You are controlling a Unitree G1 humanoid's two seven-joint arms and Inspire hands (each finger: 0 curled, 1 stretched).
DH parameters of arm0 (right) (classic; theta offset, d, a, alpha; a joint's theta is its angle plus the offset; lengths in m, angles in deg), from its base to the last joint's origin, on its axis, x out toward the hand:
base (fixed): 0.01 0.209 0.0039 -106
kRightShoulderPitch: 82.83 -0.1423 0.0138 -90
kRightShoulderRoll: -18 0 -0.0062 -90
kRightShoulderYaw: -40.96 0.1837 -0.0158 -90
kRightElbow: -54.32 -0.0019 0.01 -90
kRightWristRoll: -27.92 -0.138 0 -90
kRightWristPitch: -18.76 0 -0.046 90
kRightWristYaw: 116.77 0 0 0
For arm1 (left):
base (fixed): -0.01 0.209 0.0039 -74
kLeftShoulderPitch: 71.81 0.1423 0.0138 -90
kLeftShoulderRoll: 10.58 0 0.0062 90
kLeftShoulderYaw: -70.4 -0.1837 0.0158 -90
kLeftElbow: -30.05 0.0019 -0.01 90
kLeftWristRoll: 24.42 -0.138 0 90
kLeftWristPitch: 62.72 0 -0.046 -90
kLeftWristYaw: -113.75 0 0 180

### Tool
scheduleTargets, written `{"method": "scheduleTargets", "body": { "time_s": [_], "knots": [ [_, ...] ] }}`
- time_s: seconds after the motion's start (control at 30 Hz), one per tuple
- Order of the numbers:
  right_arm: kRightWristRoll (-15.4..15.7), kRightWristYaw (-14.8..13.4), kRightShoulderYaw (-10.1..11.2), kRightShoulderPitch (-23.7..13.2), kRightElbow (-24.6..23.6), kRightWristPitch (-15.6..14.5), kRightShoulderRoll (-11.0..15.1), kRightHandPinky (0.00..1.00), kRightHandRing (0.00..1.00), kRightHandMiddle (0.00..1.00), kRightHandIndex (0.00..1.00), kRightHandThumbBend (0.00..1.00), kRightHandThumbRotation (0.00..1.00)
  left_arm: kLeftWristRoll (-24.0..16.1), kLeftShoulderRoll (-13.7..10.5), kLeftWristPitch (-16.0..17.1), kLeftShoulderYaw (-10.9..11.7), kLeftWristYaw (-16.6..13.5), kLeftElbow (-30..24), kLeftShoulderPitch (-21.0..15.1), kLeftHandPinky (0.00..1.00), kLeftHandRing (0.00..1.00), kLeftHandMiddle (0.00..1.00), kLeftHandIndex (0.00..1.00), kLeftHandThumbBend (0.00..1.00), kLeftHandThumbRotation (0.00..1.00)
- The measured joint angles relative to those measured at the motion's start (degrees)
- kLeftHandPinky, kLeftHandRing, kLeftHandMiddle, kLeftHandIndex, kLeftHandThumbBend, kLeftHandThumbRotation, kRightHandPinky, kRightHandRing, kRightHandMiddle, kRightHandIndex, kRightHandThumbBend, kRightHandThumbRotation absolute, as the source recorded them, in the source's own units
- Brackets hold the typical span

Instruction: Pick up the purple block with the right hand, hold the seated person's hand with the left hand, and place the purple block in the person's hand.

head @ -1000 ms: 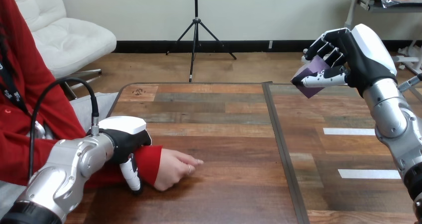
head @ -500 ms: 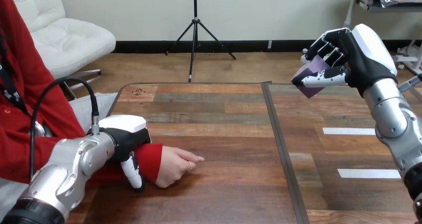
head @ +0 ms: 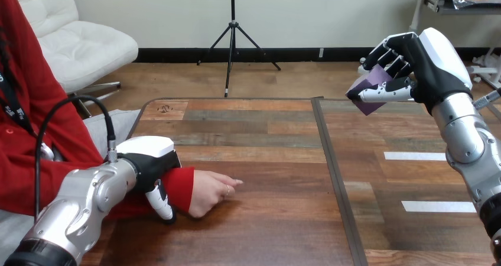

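The purple block (head: 371, 84) is raised well above the table at the upper right, pinched between the thumb and curled fingers of my right hand (head: 422, 65). At the lower left the person's hand (head: 211, 190) rests on the wooden table (head: 266, 159), loosely curled, with one finger pointing right. My left hand (head: 149, 166) sits over the red-sleeved wrist (head: 177, 188), its fingers and thumb curled down round it. The block is far to the right of the person's hand and higher.
A dark seam (head: 332, 171) runs front to back down the table, right of the middle. Two white tape strips (head: 415, 156) lie on the right half. Bare wood stretches between the person's hand and my right arm.
My left hand and the person's wrist have slid slightly to the right and away from me. The right hand with the block has stayed put.
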State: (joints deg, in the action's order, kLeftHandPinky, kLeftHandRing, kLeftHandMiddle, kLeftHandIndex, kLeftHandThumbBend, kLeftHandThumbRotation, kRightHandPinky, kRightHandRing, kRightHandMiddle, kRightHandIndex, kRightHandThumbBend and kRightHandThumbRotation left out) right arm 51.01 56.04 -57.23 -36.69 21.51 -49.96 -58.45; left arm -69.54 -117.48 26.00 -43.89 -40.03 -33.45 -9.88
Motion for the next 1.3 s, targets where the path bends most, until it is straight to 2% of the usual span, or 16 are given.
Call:
{"method": "scheduleTargets", "body": {
  "time_s": [0.57, 1.3],
  "knots": [
    [-1.2, 0.0, 0.12, 0.03, 0.0, -0.23, -0.16, 0.41, 0.43, 0.47, 0.48, 0.77, 0.0, 3.3, -0.51, -0.39, 1.91, -1.14, -2.5, 2.96, 0.18, 0.24, 0.34, 0.4, 0.66, 0.0],
    [-3.04, -0.02, 0.12, 0.42, 0.0, -0.72, -0.97, 0.4, 0.41, 0.46, 0.48, 0.77, 0.0, 7.56, -0.78, -2.12, 7.14, -1.21, -11.09, 9.5, 0.16, 0.23, 0.32, 0.37, 0.66, 0.0]
  ]
}}
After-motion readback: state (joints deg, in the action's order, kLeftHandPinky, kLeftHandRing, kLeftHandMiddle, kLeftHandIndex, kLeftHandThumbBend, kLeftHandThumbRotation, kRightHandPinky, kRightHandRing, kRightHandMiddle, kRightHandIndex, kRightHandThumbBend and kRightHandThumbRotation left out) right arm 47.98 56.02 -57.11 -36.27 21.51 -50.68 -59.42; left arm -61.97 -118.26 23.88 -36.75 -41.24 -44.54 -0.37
